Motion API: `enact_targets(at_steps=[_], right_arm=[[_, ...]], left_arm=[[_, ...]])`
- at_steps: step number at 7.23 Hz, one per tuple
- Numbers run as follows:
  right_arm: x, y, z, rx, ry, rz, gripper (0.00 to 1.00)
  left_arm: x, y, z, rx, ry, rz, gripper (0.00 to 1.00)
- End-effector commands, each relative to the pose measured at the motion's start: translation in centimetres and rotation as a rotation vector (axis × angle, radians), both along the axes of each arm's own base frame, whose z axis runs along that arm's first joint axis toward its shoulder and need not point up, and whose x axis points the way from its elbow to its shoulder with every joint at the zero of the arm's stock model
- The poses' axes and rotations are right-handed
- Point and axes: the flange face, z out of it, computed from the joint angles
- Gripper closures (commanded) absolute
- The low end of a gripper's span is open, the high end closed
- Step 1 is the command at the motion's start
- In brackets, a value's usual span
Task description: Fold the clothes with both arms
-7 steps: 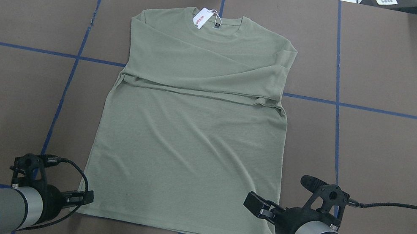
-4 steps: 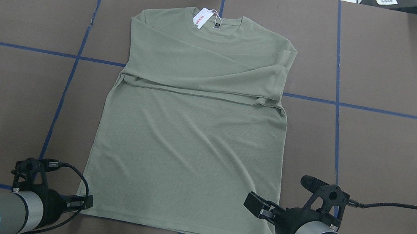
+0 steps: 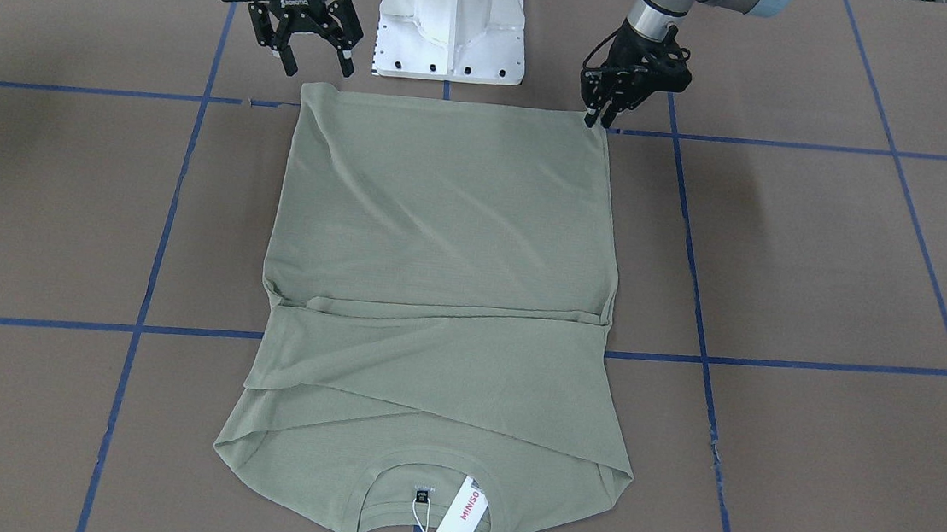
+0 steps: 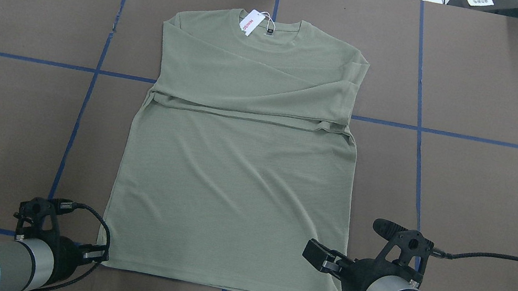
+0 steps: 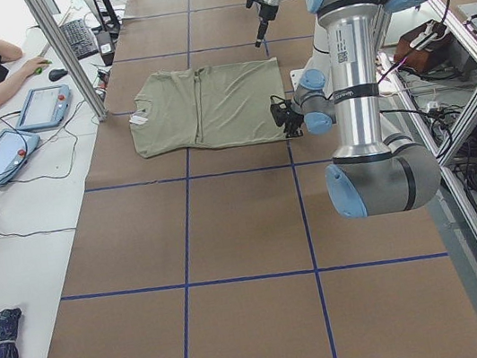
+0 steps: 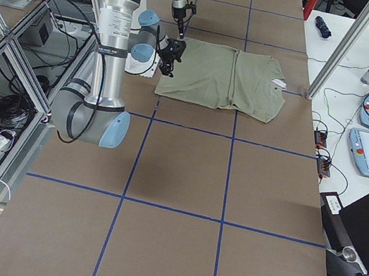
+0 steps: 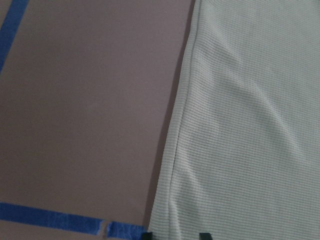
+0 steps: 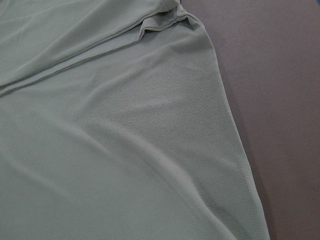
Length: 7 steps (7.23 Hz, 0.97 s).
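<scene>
- Olive-green knit shirt (image 4: 235, 189) lies flat in the middle of the surface (image 4: 2, 121). Its collar points to the far edge and its hem to the robot's edge, with the sleeves already folded across the chest.
- Since a second ago the left claw (image 4: 103, 253) has barely moved, only closing further at the hem's left corner. The right claw (image 3: 317, 70) has not moved.
- That likely means the hem grab for the lengthwise fold is beginning, left side first.
- Left claw: narrowed but not clenched, with its fingertips (image 7: 202, 234) straddling the hem corner against the cloth.
- Right claw: spread wide and empty, hovering by the hem's right corner.
</scene>
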Motion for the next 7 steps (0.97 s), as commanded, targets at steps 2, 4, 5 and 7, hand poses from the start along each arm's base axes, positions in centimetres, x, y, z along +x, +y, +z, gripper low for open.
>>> enact_targets(at_steps=[2,4,5,7], right_arm=[[-0.6,0.0,1.0,-0.002,0.025,-0.002,0.0],[-2.1,1.4,2.3,-0.127,-0.005,0.056,0.07],[-3.1,2.7,3.4,-0.164,-0.011,0.1,0.13],[-4.5,5.6,7.0,-0.123,0.059,0.105,0.13]], left_arm=[[-0.6,-0.1,-0.6,0.005,0.008,0.002,1.0],[-2.6,-0.2,-4.9,0.005,0.1,0.006,1.0],[-3.0,-0.3,-6.2,0.007,0.128,0.002,1.0],[-4.5,-0.3,-8.6,0.007,0.182,0.007,1.0]])
